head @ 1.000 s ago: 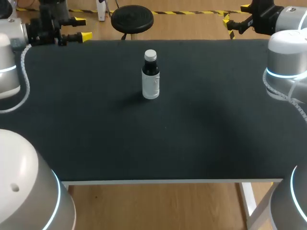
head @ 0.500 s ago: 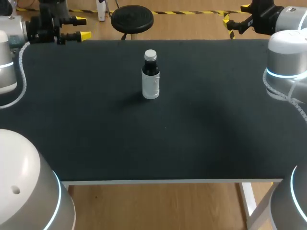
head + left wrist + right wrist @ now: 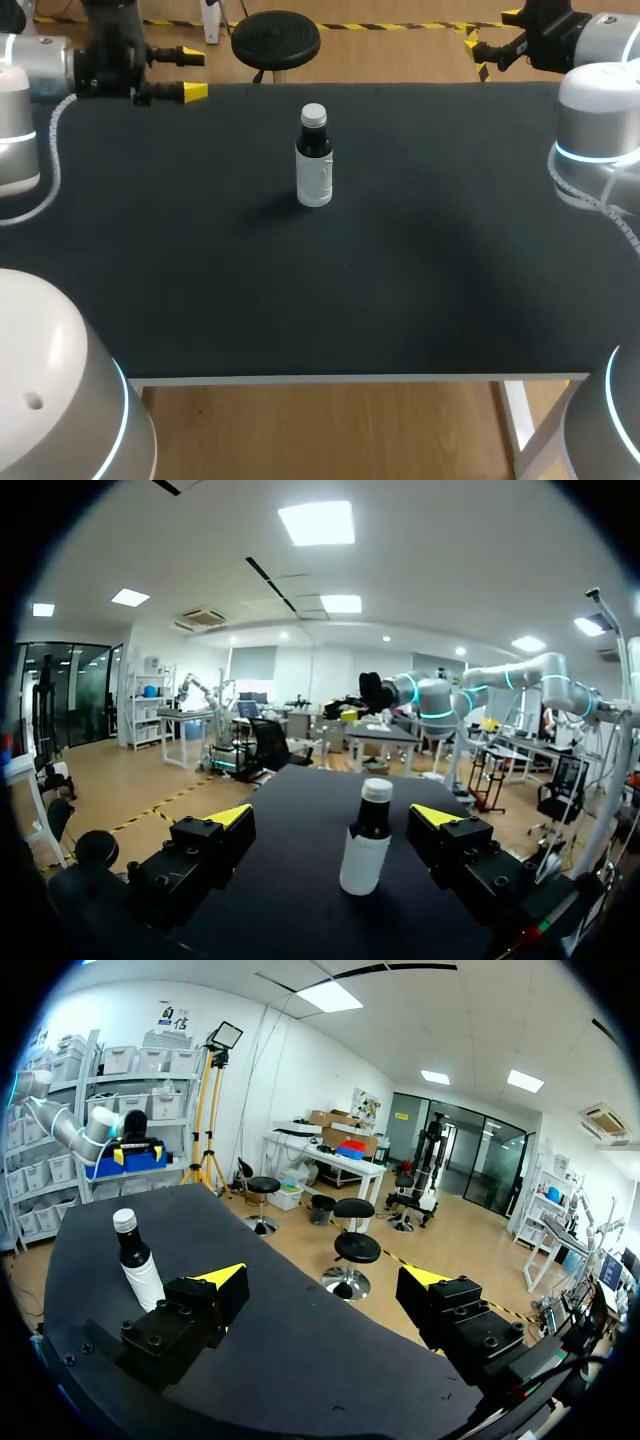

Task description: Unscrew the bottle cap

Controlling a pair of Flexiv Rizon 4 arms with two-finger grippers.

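left gripper (image 3: 193, 75): fingers spread wide, nothing held; yellow tips aimed toward 3 o'clock, level with the table (image 3: 350, 290)
left gripper position: at 10 o'clock of the tabletop, over the far corner, well apart from the bottle (image 3: 314, 165)
left arm pose: brought in from 9 o'clock, wrist turned so that the fingers lie flat and run along the far edge
left wrist view: bottle seen ahead of the open fingers, in line with the gap, touched by neither
right gripper (image 3: 322, 1280): fingers spread wide, nothing held
right gripper position: at 2 o'clock, past the far corner of the table, tips aimed roughly toward 9 o'clock
right arm pose: brought in from 3 o'clock, elbow raised near the table's side edge
right wrist view: bottle seen ahead and off to one side, beyond one finger, well apart
bottle axis: long axis vertical, standing upright, neck up
cap (image 3: 313, 115): light-coloured, seated on the neck, pointing straight up
bottle body: dark upper part, white label around the lower part
bottle position: on the table close to its centre, well in from the far edge, between the two grippers
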